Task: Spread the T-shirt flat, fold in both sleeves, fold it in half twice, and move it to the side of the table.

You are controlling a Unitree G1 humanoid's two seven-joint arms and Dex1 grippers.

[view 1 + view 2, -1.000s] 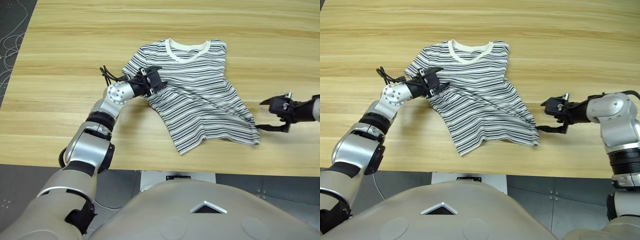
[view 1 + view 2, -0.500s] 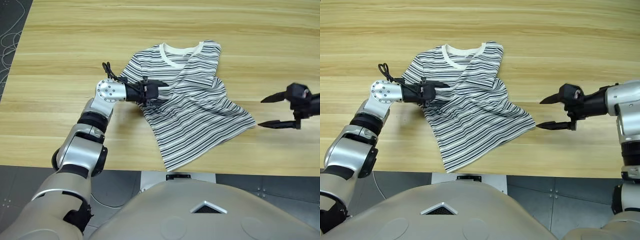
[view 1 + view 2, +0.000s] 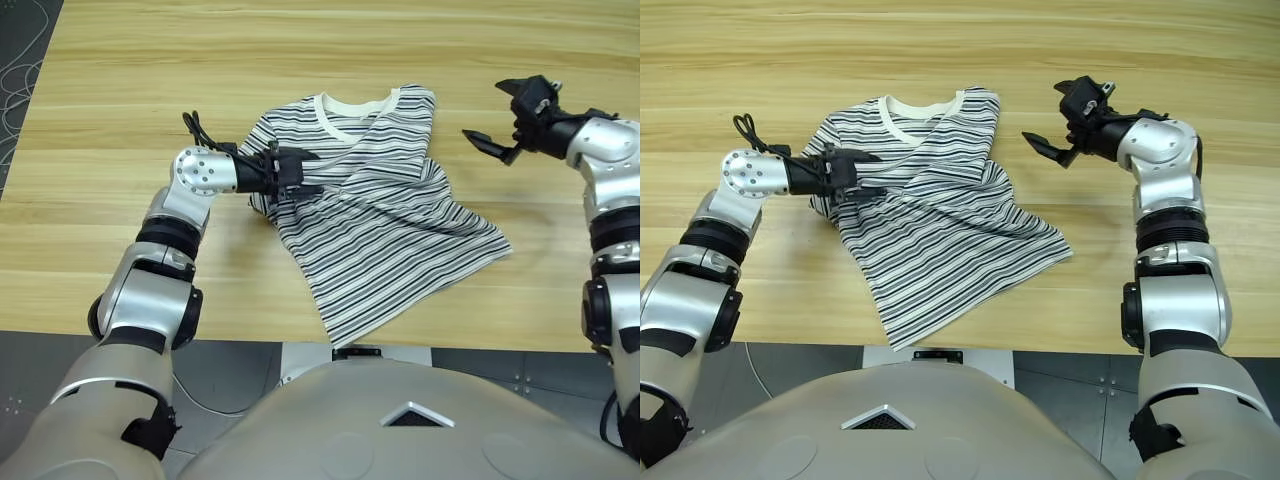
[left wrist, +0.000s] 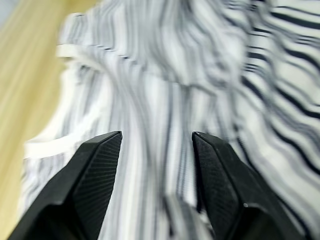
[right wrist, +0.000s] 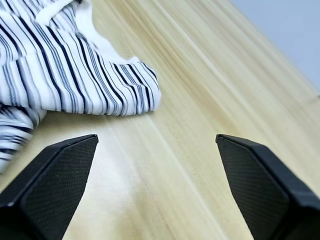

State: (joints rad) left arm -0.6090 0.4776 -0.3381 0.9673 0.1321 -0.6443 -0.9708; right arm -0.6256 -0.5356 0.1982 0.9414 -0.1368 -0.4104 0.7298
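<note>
A pale wooden table [image 3: 120,60] fills most of the room in front of me. Beyond its left end is dark floor [image 3: 15,150], with thin pale cables [image 3: 22,60] looped on it.

The left gripper [image 3: 305,172] lies low at the left side of the T-shirt [image 3: 390,230], just below the sleeve. Its fingers [image 4: 95,185] stand somewhat apart, with striped cloth under and between them. I cannot tell whether they press on it or only hover.

The right gripper [image 3: 482,108] hangs over bare wood just beside the shirt's right shoulder. Its fingers [image 5: 55,175] are spread wide, and it holds and touches nothing.

The shirt sits near the middle of the table, black and white stripes with a cream collar [image 3: 355,105]. It lies askew, collar toward the far edge and one hem corner close to the near edge. It is rumpled: a long diagonal fold crosses the chest and the right shoulder is doubled over on itself.
</note>
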